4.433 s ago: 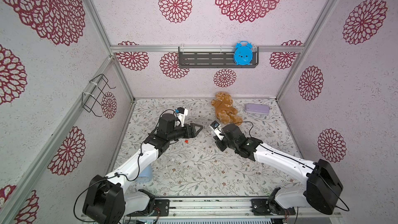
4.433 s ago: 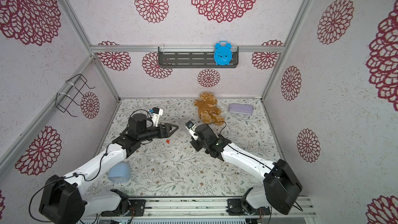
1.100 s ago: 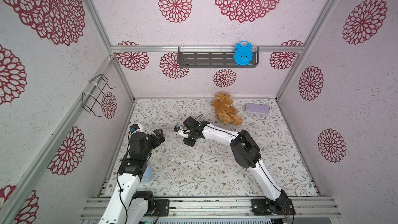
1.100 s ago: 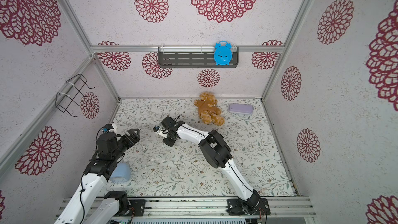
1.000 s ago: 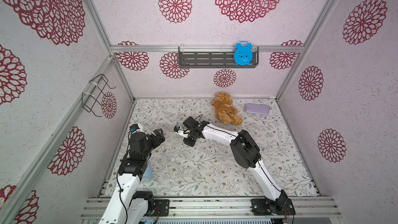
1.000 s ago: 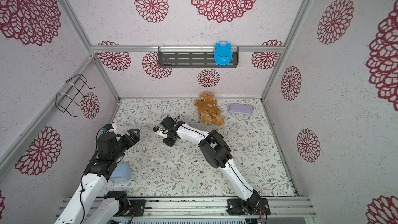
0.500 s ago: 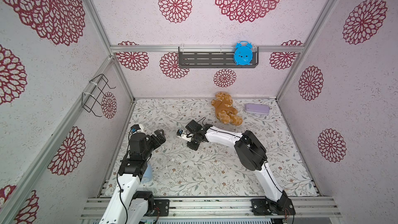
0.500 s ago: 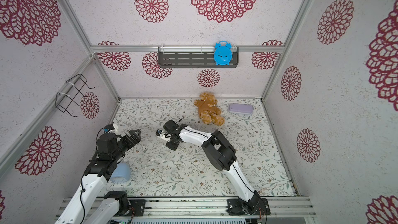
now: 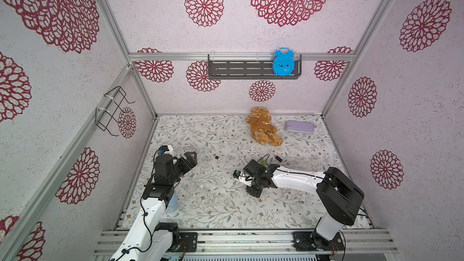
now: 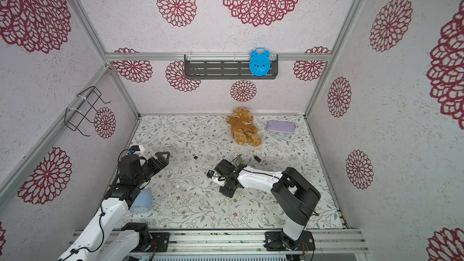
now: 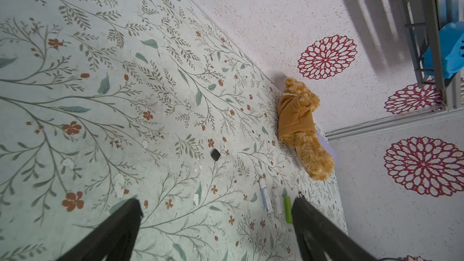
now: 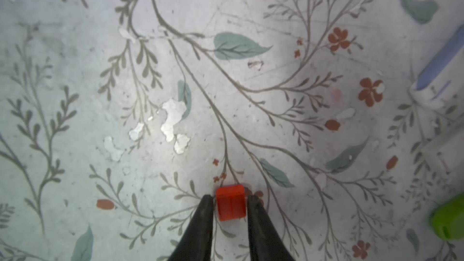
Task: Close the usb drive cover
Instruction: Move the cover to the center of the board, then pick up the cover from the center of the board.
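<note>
Worn floral tabletop, rosette-papered walls; right end effector grips red cap.

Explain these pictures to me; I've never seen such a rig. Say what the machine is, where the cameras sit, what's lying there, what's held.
Two white robot arms work in a papered booth, each ending in a two-fingered claw. Two pictures look down from overhead; two come from cameras on the wrists. On the flowered table lie a teddy bear, a purple case, a small black piece and a green stick. The left claw is wide open and empty. The right claw has its tips close on both sides of a small red cap; whether they pinch it is unclear.
</note>
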Controlling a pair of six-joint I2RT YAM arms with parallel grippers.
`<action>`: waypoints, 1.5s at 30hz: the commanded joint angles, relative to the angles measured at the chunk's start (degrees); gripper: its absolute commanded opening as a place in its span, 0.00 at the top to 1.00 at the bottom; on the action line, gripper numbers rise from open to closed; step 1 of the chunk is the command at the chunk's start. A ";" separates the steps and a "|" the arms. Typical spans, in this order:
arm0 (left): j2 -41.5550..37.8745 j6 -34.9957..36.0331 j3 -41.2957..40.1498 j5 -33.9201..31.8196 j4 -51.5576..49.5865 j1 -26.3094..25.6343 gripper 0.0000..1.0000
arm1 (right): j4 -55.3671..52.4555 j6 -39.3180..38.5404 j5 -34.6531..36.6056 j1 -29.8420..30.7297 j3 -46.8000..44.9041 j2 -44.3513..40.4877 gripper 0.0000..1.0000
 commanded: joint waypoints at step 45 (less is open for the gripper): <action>5.29 2.12 1.00 8.43 5.13 0.17 0.03 | -3.33 0.23 3.59 -0.44 1.01 2.87 0.72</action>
